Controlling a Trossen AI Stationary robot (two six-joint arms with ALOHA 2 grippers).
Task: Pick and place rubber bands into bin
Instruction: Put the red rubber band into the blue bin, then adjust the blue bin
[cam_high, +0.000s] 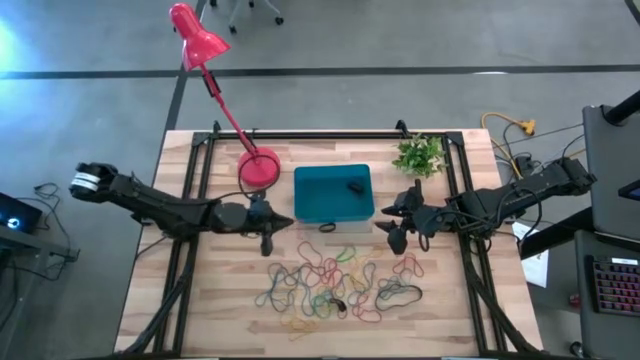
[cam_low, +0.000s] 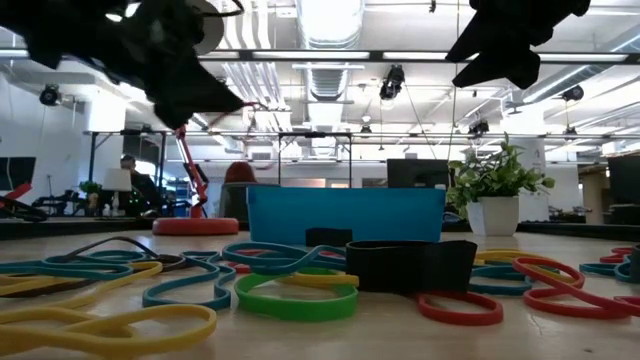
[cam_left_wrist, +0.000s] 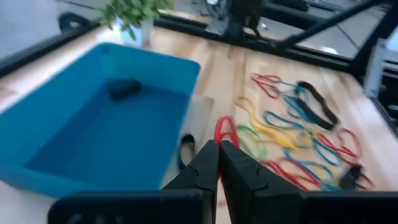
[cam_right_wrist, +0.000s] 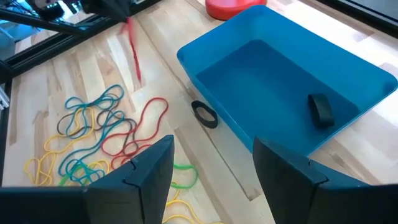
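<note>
The left end effector (cam_high: 268, 238) hangs over the bench (cam_high: 200, 310), fingers pinched on a red band (cam_left_wrist: 225, 132). Just right sits the bin (cam_high: 333, 194) with 1 black band (cam_high: 354, 186) inside. Nearer the front edge lie the rubber bands (cam_high: 335, 285). The right end effector (cam_high: 393, 222) hovers, fingers half open, empty.

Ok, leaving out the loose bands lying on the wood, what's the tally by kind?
Teal-blue rectangular plastic bin: 1
Black rubber band inside it: 1
Red rubber band hanging from left claw: 1
Red desk lamp: 1
Small green potted plant: 1
Total: 5
</note>
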